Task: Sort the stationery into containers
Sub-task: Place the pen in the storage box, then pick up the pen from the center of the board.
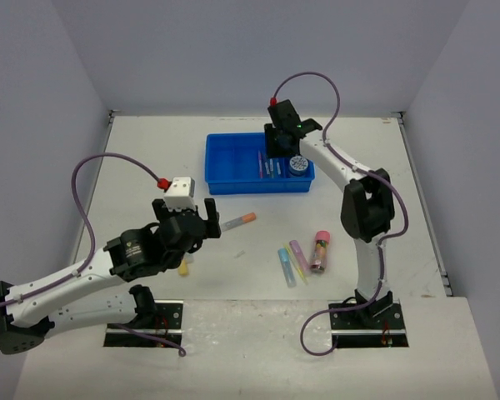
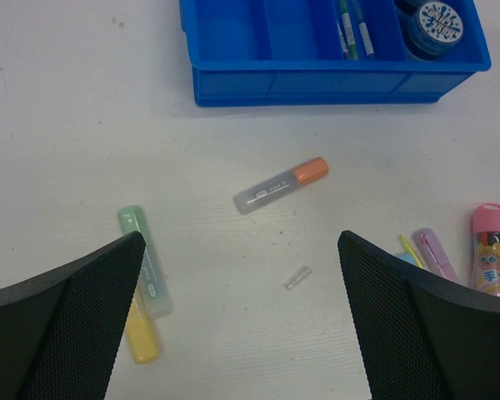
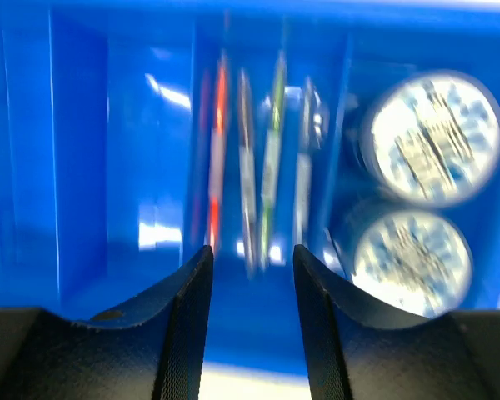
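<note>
Blue tray (image 1: 229,158) holds thin pens (image 3: 271,158), two patterned discs (image 3: 433,137); left gripper (image 2: 240,242) wide, right gripper (image 3: 252,254) narrow, empty.

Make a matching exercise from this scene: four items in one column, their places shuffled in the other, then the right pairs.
Items
1. thin pens
2. patterned discs
3. orange-capped marker
4. pink tube

Places
A. on the table, beside the purple marker
B. rightmost compartment of the blue tray
C. on the table in front of the tray, apart from the other markers
D. narrow tray compartment just left of the discs

Pairs: 1-D, 2-B, 3-C, 4-A
</note>
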`<state>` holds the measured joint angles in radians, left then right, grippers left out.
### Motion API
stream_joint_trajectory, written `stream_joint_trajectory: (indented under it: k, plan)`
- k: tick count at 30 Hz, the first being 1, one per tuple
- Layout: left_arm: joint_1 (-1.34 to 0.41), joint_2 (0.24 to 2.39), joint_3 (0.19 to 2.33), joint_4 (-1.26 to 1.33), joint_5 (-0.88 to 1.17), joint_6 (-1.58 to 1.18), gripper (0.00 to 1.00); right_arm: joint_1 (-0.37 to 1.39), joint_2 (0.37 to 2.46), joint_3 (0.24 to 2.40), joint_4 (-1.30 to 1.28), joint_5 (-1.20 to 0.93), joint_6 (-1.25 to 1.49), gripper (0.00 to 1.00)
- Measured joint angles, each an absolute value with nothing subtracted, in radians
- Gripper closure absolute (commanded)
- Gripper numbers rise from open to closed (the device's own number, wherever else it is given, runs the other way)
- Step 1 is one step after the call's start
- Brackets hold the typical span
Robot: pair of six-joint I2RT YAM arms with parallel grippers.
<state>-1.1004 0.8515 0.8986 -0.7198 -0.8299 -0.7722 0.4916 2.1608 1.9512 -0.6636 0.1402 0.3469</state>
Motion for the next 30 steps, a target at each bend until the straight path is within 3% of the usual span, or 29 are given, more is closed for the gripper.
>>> stream_joint_trajectory:
  k: [9, 11, 18, 30]
  plan:
    - [-1.1, 0.86, 0.899, -0.772, -0.823, -0.837, 0.0, 0.652, 1.436, 1.295, -0.684, 0.154, 0.346, 0.61]
    - [-1.101, 0.841, 0.898, -0.771, -0.819, -0.834, 0.0, 0.716, 1.346, 1.189, -0.699, 0.168, 0.374, 0.65]
    - [-1.101, 0.784, 0.85, -0.722, -0.764, -0.769, 0.0, 0.755, 1.313, 0.904, -0.72, 0.197, 0.494, 0.74]
    - [-1.101, 0.8, 0.803, -0.66, -0.69, -0.738, 0.0, 0.861, 1.397, 0.838, -0.674, 0.182, 0.574, 0.76]
